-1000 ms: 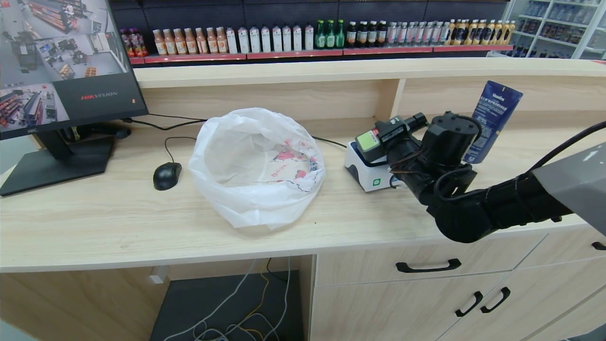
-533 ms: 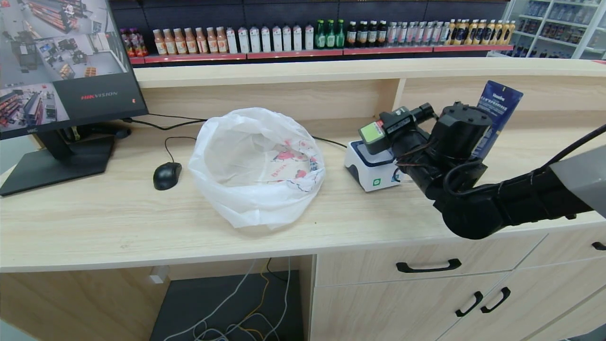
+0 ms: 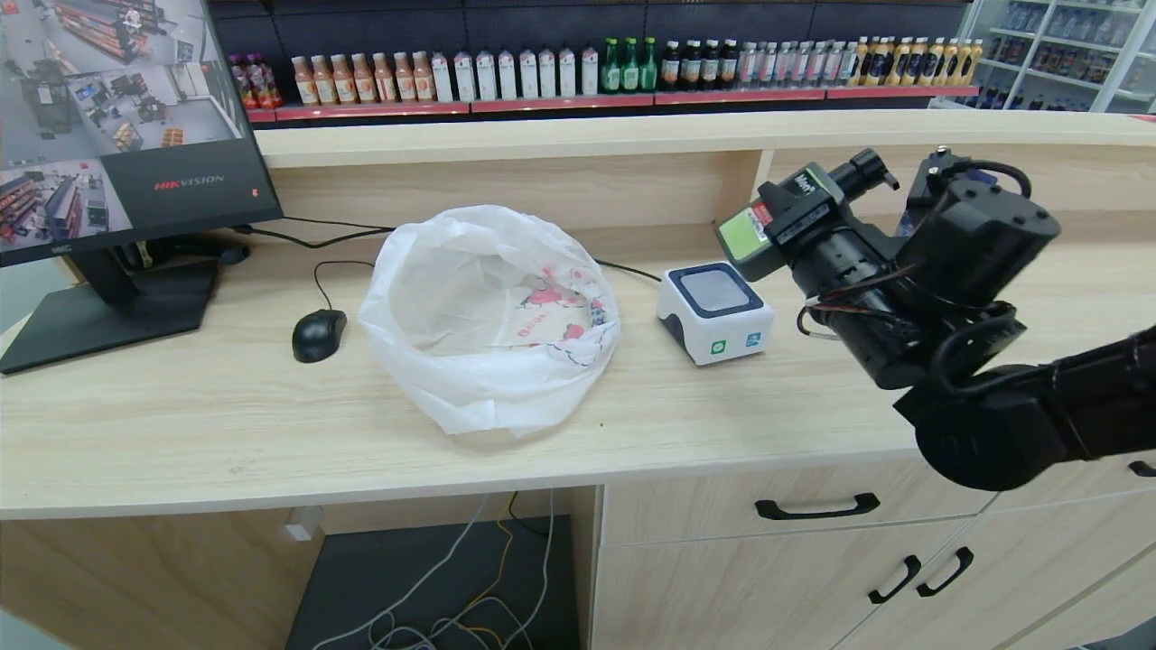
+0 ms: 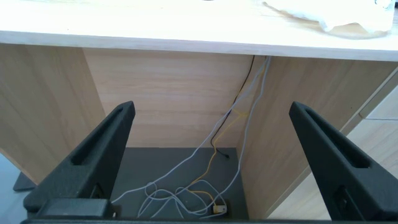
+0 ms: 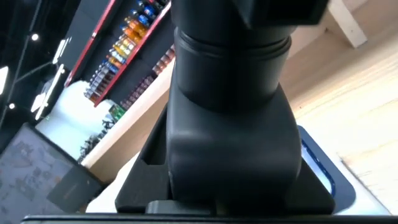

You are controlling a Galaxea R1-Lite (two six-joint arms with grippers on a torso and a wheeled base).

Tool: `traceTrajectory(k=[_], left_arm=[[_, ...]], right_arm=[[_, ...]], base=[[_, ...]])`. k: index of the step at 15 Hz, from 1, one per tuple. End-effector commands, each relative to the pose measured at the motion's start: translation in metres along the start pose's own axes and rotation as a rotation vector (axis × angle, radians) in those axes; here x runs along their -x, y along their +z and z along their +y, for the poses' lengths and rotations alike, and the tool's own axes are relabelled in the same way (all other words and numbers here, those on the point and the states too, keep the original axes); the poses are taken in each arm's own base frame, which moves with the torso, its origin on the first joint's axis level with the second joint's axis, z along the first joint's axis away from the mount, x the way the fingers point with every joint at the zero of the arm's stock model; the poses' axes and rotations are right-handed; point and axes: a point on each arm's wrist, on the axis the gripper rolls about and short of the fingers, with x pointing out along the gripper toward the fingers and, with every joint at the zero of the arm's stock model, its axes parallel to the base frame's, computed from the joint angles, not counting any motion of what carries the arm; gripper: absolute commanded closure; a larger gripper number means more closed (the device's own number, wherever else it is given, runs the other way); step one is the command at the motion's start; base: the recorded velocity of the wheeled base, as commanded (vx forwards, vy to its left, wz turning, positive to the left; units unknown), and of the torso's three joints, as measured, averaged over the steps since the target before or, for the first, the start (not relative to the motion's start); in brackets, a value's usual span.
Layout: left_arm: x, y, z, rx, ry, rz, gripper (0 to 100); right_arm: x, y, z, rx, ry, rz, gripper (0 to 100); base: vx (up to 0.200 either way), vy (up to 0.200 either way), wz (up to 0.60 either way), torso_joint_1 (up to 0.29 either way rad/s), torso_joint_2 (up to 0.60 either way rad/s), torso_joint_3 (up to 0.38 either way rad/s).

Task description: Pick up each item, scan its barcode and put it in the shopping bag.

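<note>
The white plastic shopping bag (image 3: 488, 316) lies open at the middle of the counter. Right of it stands the white barcode scanner (image 3: 713, 311), window up, also seen in the right wrist view (image 5: 320, 171). My right gripper (image 3: 944, 171) hangs above and to the right of the scanner, near the counter's back wall. It is shut on a black bottle (image 5: 230, 124), which looms close in the right wrist view; in the head view the wrist hides most of a dark blue tube behind it. My left gripper (image 4: 211, 162) is open and empty, low in front of the counter's knee space.
A monitor (image 3: 117, 117) and a black mouse (image 3: 318, 334) sit on the counter's left. A raised ledge (image 3: 542, 135) runs along the back, with bottle shelves (image 3: 587, 72) beyond. Drawers (image 3: 813, 506) are below on the right, and loose cables (image 4: 205, 180) under the counter.
My right arm has risen and swung to the right with the black bottle, off the scanner, which now shows whole. The tube has slipped behind the wrist in the head view.
</note>
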Motion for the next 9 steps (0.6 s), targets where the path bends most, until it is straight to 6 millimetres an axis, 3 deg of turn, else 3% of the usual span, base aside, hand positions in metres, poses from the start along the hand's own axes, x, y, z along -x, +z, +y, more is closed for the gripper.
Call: traceTrajectory(k=[1, 9], left_arm=[[0.0, 0.0, 0.0, 0.0, 0.001, 0.0, 0], [0.0, 0.0, 0.0, -0.001, 0.001, 0.0, 0]], right_arm=[[0.03, 0.015, 0.014, 0.068, 0.073, -0.01, 100], [0.075, 0.032, 0.048, 0.424, 0.183, -0.048, 100]], base=[[0.0, 0.0, 0.0, 0.0, 0.0, 0.0], [0.0, 0.0, 0.0, 0.0, 0.0, 0.0]])
